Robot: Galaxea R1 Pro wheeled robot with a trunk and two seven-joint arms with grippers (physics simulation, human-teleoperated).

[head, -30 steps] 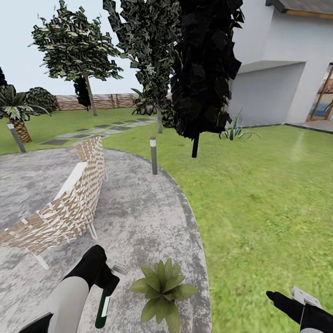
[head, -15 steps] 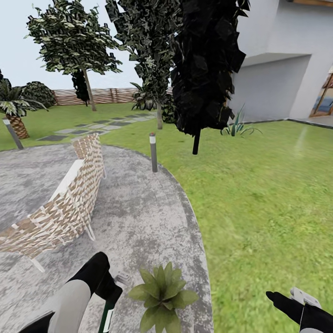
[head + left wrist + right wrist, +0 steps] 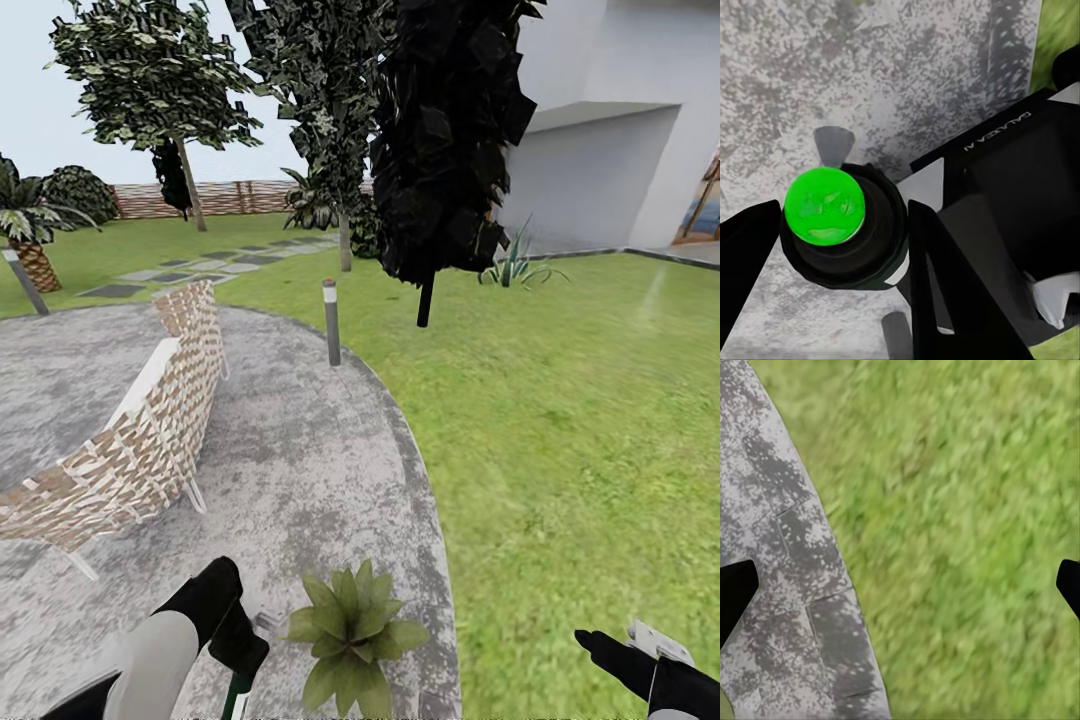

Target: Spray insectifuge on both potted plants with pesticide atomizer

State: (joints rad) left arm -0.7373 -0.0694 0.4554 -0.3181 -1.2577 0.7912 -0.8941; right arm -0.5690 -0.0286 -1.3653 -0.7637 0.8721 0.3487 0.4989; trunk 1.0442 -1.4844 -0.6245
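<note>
Since the earlier frames the whole head view has slid slightly, so the camera has moved; against that, the left gripper (image 3: 240, 655) and the pesticide atomizer (image 3: 238, 697) it carries sit lower, with less of the green body showing above the picture's bottom edge.

In the left wrist view the left gripper (image 3: 844, 232) has its two black fingers (image 3: 746, 251) closed against either side of the atomizer (image 3: 840, 229), whose round bright-green end faces the camera from between the jaws. Beyond the jaws lies the grey stone patio (image 3: 907, 67).

Just beside the left jaws, toward the lawn (image 3: 560, 440), a potted plant (image 3: 350, 625) spreads its pointed leaves at the patio's edge (image 3: 300, 460); nothing stands between the two. Farther out ahead of the jaws are a wicker chair (image 3: 130, 445), a grey bollard lamp (image 3: 331, 322), a black-leaved tree (image 3: 440, 150) and a striped agave (image 3: 515, 268), with a brown fence (image 3: 240, 197) and a white house (image 3: 620, 120) behind.

The right gripper (image 3: 615, 645) hangs over the grass well apart from the plant; its fingertips (image 3: 735, 589) stand wide apart with nothing between them, above the patio border and lawn (image 3: 960, 525).

White lettering on the black housing beside the left jaws reads roughly "GALAXEA AI" (image 3: 996, 131).
</note>
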